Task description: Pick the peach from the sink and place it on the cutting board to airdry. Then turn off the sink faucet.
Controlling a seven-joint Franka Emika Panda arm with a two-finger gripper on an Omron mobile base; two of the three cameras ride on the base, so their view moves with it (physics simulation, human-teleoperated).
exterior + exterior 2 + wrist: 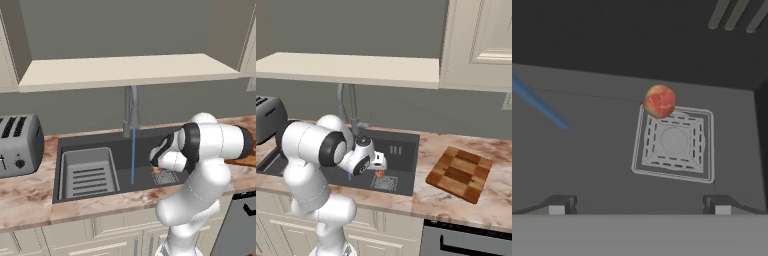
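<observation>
You are on the first step: reaching down into the sink (100, 145) for the peach (659, 100), with nothing yet grasped. The claw (639, 204) hangs above the basin floor, its two tips spread wide apart and empty, showing at the bottom of the hand view. The peach sits on the sink floor at a corner of the square drain grate (674, 144), touching its rim, ahead of the claw and slightly off its centre line. Your next move, as I judge it, calls for easing the claw forward over the fruit, then lowering so the tips straddle it before closing. Mind the basin wall just beyond the peach, and the water stream (133, 155) falling from the sink faucet (131, 112) to one side; there looks to be open floor between stream and grate. The ribbed tray insert (89, 172) lies well away. The cutting board (460, 173) waits on the counter (491, 200) beside the sink, its top bare.
</observation>
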